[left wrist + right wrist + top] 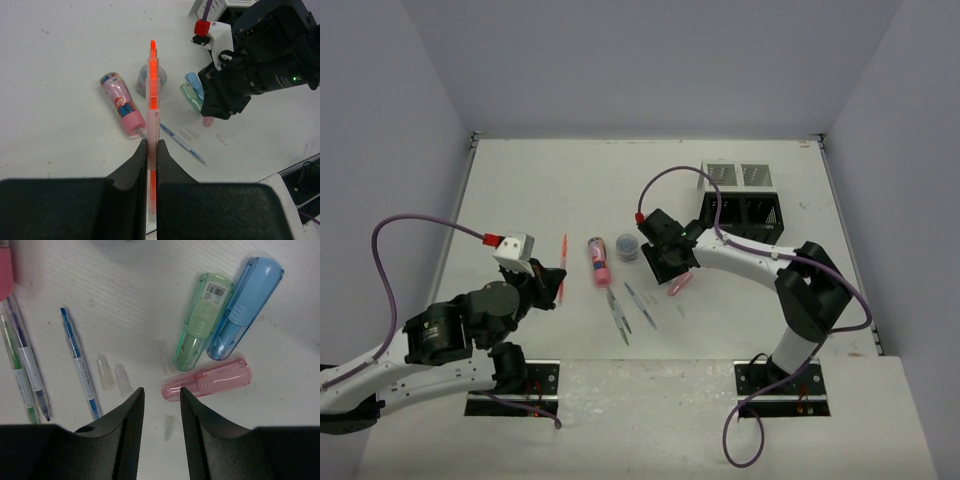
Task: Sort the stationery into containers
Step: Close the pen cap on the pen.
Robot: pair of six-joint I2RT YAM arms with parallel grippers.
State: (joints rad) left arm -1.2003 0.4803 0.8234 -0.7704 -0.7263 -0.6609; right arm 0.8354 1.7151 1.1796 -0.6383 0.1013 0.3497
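My left gripper [152, 145] is shut on a thin orange pen [152, 95], which points away from it; the top view shows the pen [563, 262] at the table's left. My right gripper [161, 392] is open over the table. Its right finger tip is at the near end of a stubby pink marker [207, 380]. Green [202, 322] and blue [245, 307] markers lie just beyond. A blue pen [79, 365] and green and grey pens [22, 370] lie to the left. The black organiser [742, 213] and the white one [740, 175] stand at the back right.
A fat pink tube [599, 260] and a round grey-blue pot [628, 247] sit mid-table between the arms. Small clear caps [107, 372] lie by the blue pen. The right arm's wrist [250, 75] fills the upper right of the left wrist view.
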